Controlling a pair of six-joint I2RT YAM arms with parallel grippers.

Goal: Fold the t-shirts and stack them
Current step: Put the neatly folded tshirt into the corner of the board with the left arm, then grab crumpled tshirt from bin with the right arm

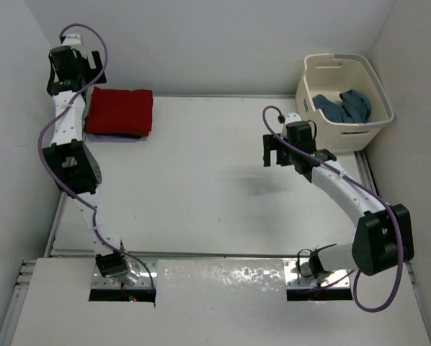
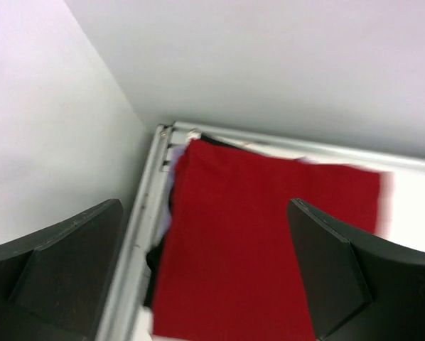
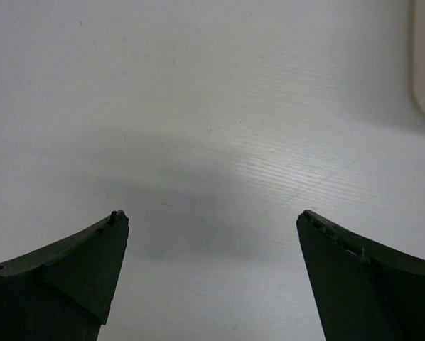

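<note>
White table (image 1: 215, 209): 1 red t-shirt (image 1: 120, 110); basket (image 1: 332, 137): 1 teal t-shirt (image 1: 345, 106); left pincer (image 2: 204, 206), right pincer (image 3: 212, 214) gaping, empty.

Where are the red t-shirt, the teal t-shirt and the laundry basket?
red t-shirt (image 1: 120, 110), top view, middle of folded top face.
teal t-shirt (image 1: 343, 106), top view, crumpled cloth in basket.
laundry basket (image 1: 352, 137), top view, near wall.

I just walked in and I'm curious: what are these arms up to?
It's a shirt-folding job. The left gripper hangs open above a folded red shirt in the far left corner. The right gripper is open and empty over bare table. A teal shirt lies in the basket, not yet folded.
</note>
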